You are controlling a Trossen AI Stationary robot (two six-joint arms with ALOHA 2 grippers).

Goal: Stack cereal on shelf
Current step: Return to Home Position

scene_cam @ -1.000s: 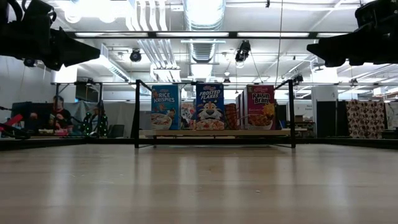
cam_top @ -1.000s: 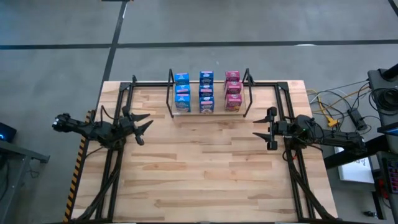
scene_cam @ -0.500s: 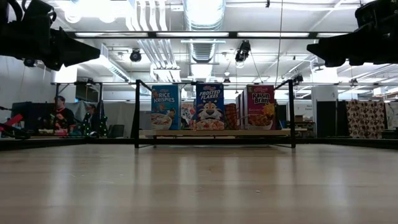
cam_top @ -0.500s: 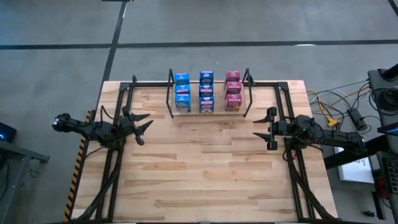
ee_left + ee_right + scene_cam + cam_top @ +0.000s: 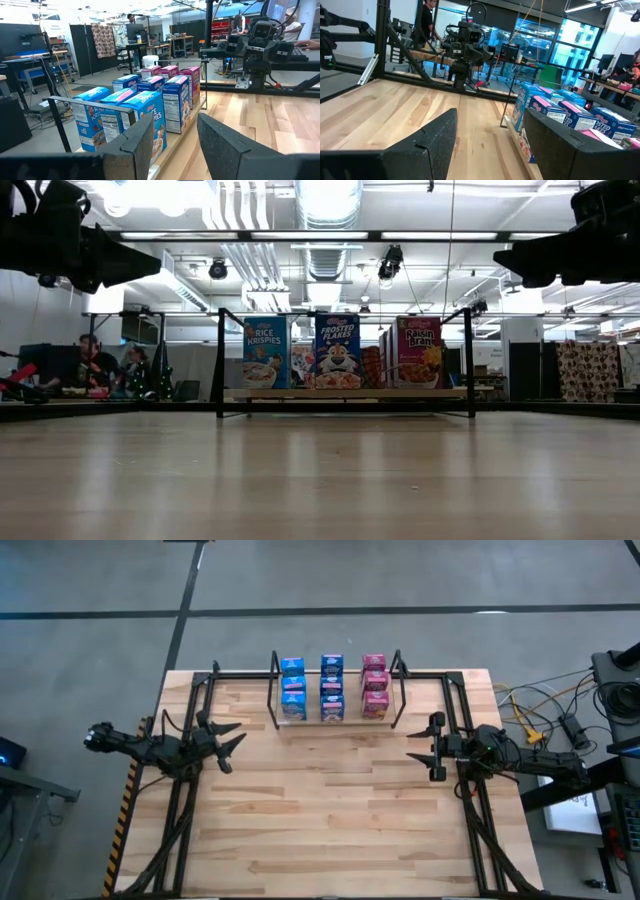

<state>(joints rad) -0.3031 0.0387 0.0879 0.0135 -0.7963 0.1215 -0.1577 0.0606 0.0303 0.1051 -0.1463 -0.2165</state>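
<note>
Nine small cereal boxes (image 5: 333, 687) stand in three rows on the shelf (image 5: 336, 720) at the table's far edge: blue ones on the left and in the middle, magenta ones on the right. Their bases rest on the pale tier between thin black posts. The low view shows the front boxes (image 5: 338, 351) upright. My left gripper (image 5: 228, 744) hovers open over the table's left side, apart from the boxes (image 5: 145, 112). My right gripper (image 5: 428, 751) hovers open over the right side, the boxes (image 5: 560, 112) off to its side.
A black tube frame (image 5: 330, 673) edges the table's far, left and right sides. Bare wooden table top (image 5: 330, 800) lies between the two arms and toward the near edge. People sit in the room beyond the table (image 5: 95, 365). Cables lie on the floor at right (image 5: 540, 720).
</note>
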